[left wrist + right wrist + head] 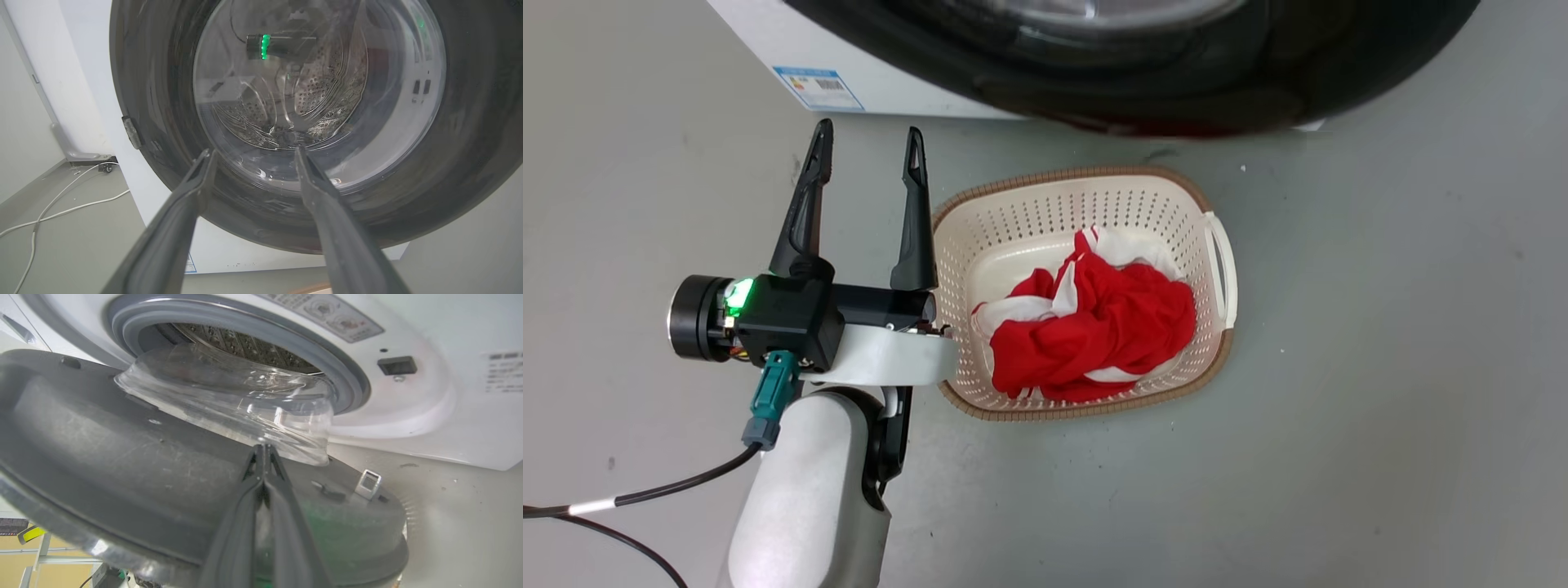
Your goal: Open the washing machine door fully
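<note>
We hold our left gripper (870, 143) wide and empty, our right gripper (263, 451) closed on nothing at the ajar washing machine door (102, 449).

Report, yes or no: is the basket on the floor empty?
No, the basket holds a crumpled red and white cloth.

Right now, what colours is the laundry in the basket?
The laundry is red and white; head view shows it best.
</note>
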Available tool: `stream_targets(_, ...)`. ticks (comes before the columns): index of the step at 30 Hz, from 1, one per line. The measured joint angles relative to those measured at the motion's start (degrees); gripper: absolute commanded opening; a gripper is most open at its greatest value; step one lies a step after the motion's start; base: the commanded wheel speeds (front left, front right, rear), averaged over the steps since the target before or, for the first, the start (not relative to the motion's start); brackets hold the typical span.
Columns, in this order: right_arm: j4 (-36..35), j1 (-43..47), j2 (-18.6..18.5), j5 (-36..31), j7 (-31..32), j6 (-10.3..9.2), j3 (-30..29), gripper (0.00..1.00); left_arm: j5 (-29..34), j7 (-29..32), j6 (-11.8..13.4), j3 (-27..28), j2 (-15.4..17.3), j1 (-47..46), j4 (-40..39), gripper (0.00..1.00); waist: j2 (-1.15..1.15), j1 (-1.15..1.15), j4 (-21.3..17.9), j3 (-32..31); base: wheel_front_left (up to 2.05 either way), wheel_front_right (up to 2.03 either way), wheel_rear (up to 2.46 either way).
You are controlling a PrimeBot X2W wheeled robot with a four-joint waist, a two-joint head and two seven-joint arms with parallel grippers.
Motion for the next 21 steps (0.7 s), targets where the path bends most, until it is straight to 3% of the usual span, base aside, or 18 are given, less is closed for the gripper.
stream_targets(21, -6.28, 17.46, 7.51, 1.94, 12.44, 0.01, -3.61, 0.00, -0.59, -0.01, -2.10, -0.07, -0.01, 6.59, 4.81, 1.00, 0.00, -0.01, 0.90, -12.47, 0.00, 0.00, 0.00)
